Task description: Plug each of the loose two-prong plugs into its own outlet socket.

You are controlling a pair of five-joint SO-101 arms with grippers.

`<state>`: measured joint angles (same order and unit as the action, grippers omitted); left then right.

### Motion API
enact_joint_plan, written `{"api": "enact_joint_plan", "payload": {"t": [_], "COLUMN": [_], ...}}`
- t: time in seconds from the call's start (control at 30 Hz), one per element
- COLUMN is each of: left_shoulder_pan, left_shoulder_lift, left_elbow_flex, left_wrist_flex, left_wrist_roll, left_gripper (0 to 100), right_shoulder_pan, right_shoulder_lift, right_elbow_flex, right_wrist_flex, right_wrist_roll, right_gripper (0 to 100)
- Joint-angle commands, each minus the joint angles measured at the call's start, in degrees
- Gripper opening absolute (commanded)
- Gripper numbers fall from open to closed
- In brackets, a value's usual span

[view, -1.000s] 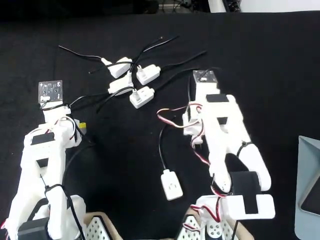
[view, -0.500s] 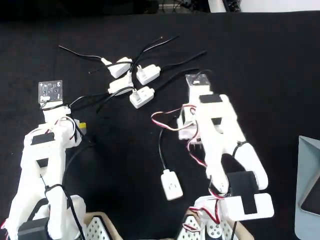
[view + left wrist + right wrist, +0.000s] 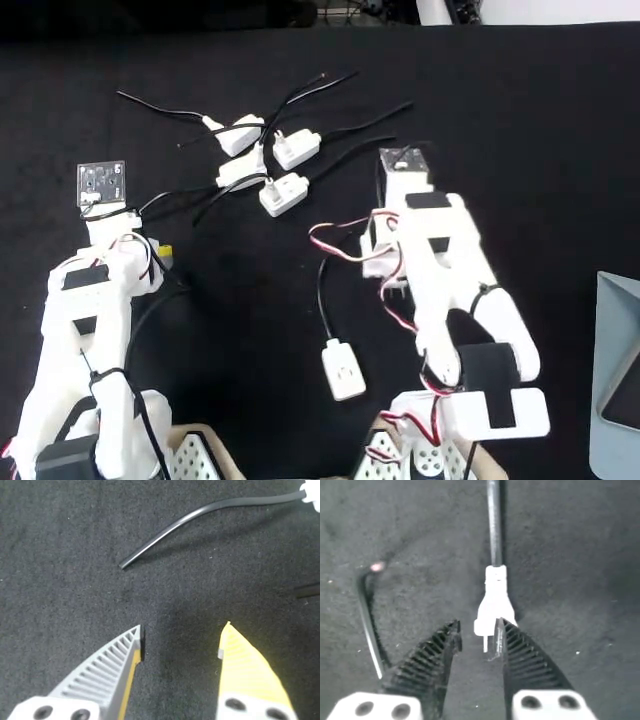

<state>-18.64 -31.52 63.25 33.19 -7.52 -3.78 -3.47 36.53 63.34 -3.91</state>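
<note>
A white two-prong plug (image 3: 492,605) lies on the black cloth with its prongs toward my right gripper (image 3: 477,625). The gripper is open, one black fingertip (image 3: 507,632) touches the plug's side, and the other stands apart. The plug's black cable (image 3: 493,525) runs straight away from it. My left gripper (image 3: 182,632) hangs open over bare cloth, near a loose black cable end (image 3: 123,566). In the high view, several white outlet sockets (image 3: 283,193) with black cables cluster at the back, between the left arm's wrist (image 3: 101,185) and the right arm's wrist (image 3: 405,160).
One white socket (image 3: 343,368) with a black cable lies at the front between the two arms. A grey tray (image 3: 612,330) stands at the right edge. The arms' bases sit at the table's front edge.
The right arm's wrist swung slightly left and then part of the way back. The left arm, sockets and cables kept still.
</note>
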Motion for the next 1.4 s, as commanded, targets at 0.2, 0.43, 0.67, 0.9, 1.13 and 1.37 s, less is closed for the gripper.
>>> {"api": "enact_joint_plan", "payload": {"t": [0.2, 0.43, 0.67, 0.9, 1.13, 1.37], "left_shoulder_pan": [-0.40, -0.40, -0.40, -0.40, -0.40, -0.40], "left_shoulder_lift": [-1.05, -1.05, -1.05, -1.05, -1.05, -1.05], "left_elbow_flex": [-0.31, -0.31, -0.31, -0.31, -0.31, -0.31], "left_wrist_flex": [-1.23, -1.23, -1.23, -1.23, -1.23, -1.23], "left_wrist_roll": [-0.62, -0.62, -0.62, -0.62, -0.62, -0.62], "left_gripper": [25, 25, 25, 25, 25, 25], "right_shoulder_pan": [2.02, 2.02, 2.37, 2.46, 2.29, 2.29], "right_shoulder_lift": [-1.19, 4.88, 4.88, 5.05, 5.14, 5.23], "right_elbow_flex": [2.33, 1.45, -0.22, -2.42, -3.30, -6.64], "right_wrist_flex": [-1.76, -3.69, -3.69, -3.16, -3.08, -3.08], "right_wrist_roll": [2.20, 2.20, 2.20, 1.85, 1.67, -2.29], "right_gripper": [11.4, 11.4, 3.7, 5.3, 11.3, 11.4]}}
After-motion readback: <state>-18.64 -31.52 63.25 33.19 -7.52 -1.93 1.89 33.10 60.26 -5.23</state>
